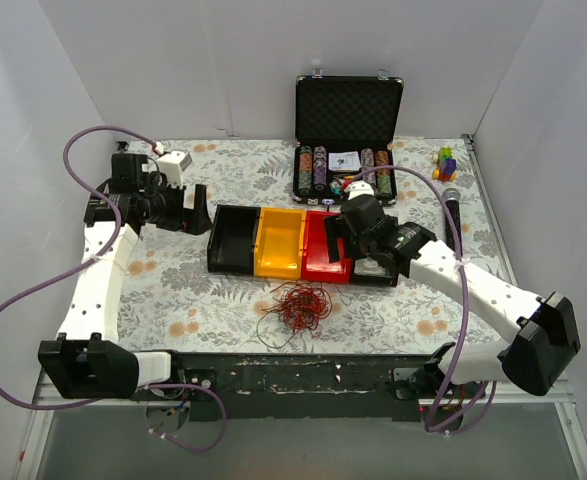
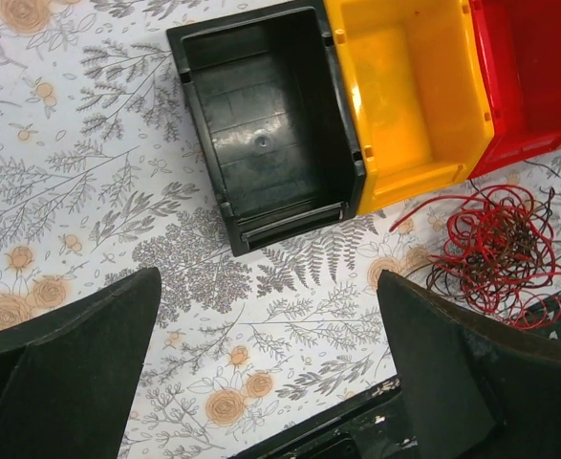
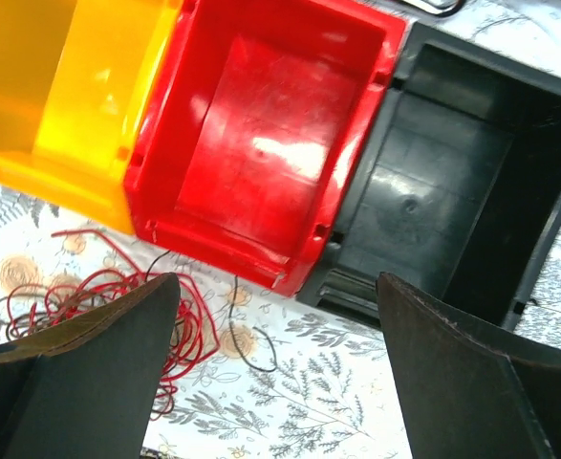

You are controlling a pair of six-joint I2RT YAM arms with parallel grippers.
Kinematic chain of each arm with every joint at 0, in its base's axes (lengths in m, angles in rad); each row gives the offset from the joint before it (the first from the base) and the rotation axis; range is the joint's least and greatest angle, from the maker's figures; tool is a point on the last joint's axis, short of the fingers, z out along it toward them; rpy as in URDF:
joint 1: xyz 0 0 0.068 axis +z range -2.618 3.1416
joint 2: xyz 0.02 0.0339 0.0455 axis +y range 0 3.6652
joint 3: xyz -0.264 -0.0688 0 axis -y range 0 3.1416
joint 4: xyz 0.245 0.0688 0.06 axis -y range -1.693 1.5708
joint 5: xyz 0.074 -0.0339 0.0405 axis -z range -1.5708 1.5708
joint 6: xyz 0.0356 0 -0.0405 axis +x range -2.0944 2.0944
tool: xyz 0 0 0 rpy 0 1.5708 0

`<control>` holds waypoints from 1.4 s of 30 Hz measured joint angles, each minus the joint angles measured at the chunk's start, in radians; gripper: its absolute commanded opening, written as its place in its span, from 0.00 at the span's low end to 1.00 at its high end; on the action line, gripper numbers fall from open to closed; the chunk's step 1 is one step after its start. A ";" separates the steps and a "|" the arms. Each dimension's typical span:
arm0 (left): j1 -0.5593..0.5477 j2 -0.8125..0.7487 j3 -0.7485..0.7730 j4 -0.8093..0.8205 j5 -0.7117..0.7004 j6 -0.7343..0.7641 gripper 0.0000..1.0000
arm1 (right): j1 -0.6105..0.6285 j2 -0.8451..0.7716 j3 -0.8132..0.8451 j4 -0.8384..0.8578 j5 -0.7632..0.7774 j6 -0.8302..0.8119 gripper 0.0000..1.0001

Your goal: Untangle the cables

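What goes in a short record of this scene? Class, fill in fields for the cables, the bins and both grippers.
cables: cables in one loose red-and-dark nest on the table, just in front of the bins
bins: black bin, yellow bin, red bin, second black bin in a row; visible insides empty
left: left gripper open, empty, above the table by the black bin
right: right gripper open, empty, above the red bin's front edge

Bright, even light casts soft shadows, with white glare inside the red bin (image 3: 261,143)
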 measured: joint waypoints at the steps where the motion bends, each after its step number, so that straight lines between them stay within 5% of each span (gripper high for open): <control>1: -0.014 -0.003 -0.001 -0.001 -0.008 0.005 0.98 | 0.015 0.000 -0.006 0.001 0.002 0.002 0.91; 17: -0.169 -0.181 -0.220 -0.002 -0.041 0.089 0.98 | 0.223 -0.012 -0.216 0.146 -0.057 0.071 0.78; 42: -0.169 -0.217 -0.294 -0.003 -0.024 0.114 0.95 | 0.237 0.051 -0.289 0.410 -0.061 -0.024 0.58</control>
